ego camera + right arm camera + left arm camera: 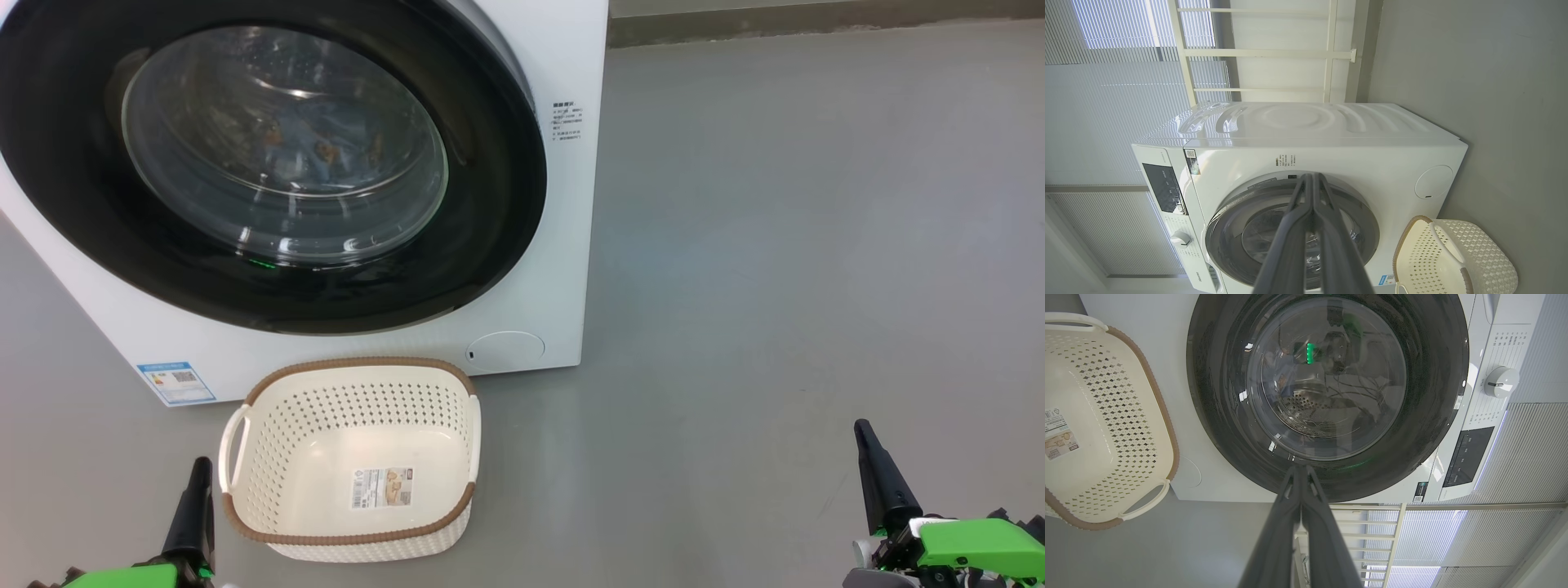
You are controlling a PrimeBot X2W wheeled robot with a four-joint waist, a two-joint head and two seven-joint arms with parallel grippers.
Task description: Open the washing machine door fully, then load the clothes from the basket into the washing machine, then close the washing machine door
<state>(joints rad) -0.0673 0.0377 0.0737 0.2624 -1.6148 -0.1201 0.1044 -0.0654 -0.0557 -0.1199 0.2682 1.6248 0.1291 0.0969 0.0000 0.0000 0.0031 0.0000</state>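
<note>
Closest to the head camera, the left gripper (pixel 200 469) sat at the lower left and the right gripper (pixel 862 431) at the lower right. Each had its two dark fingers pressed together, held nothing, and hung over the grey floor (pixel 775 245). In the wrist views the same closed tips, left (pixel 1301 468) and right (pixel 1311 177), pointed toward the machine without touching it.

The washing machine door (pixel 498 188) lay shut, flush against the front of the washing machine (pixel 563 245), its black ring around the bulging glass. Behind the glass the clothes (pixel 322 149) showed dimly inside the drum as pale fabric with small orange-brown marks.

Below the door, a round service flap (pixel 506 349) sat at the lower right of the white front and a blue energy sticker (pixel 175 382) at the lower left. The basket (pixel 359 365) stood upright on the floor just in front of the machine, between the flap and the sticker. Its bottom was bare except for a label sticker (pixel 382 487). The left gripper was just beside the basket's near left corner; the right gripper was well apart from it.
</note>
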